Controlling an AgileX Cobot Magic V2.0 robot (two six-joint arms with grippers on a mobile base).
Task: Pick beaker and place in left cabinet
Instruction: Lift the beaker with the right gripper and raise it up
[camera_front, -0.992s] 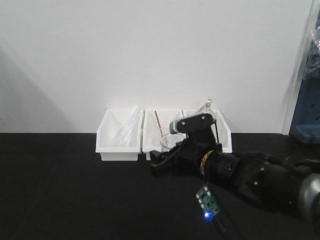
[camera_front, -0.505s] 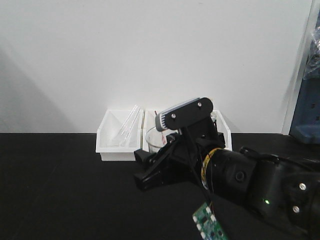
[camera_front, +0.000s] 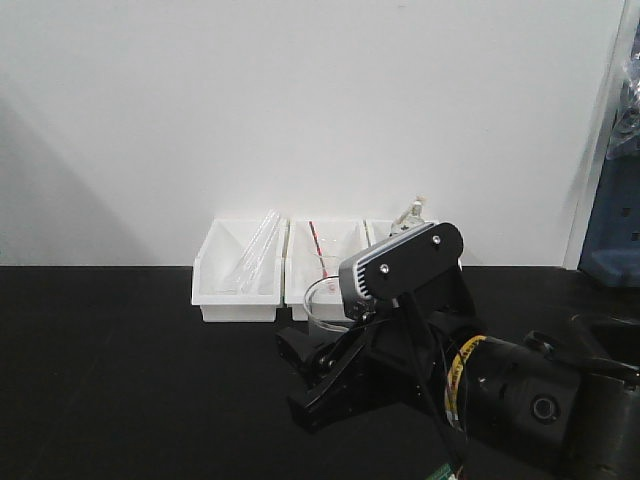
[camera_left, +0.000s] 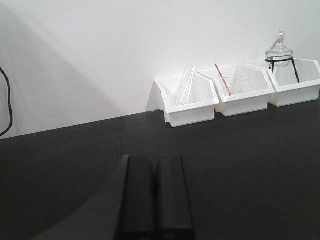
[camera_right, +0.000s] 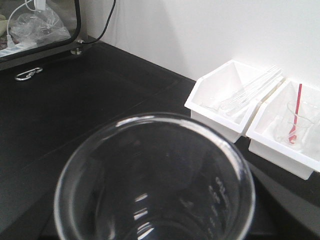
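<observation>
back from the white bins (camera_left: 191, 111) came the right gripper (camera_front: 310, 372), clenched on the beaker (camera_right: 155, 185) and holding it above the black table (camera_left: 260, 165), just in front of those bins. the beaker was clear glass, round-rimmed, its mouth open to the wrist camera, with faint printed marks on its wall. the left gripper (camera_left: 154, 192) hung over the table with its fingers pressed together, empty.

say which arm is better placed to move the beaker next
Right. The right end effector holds the beaker near the white bins; the left end effector is shut and empty.
</observation>
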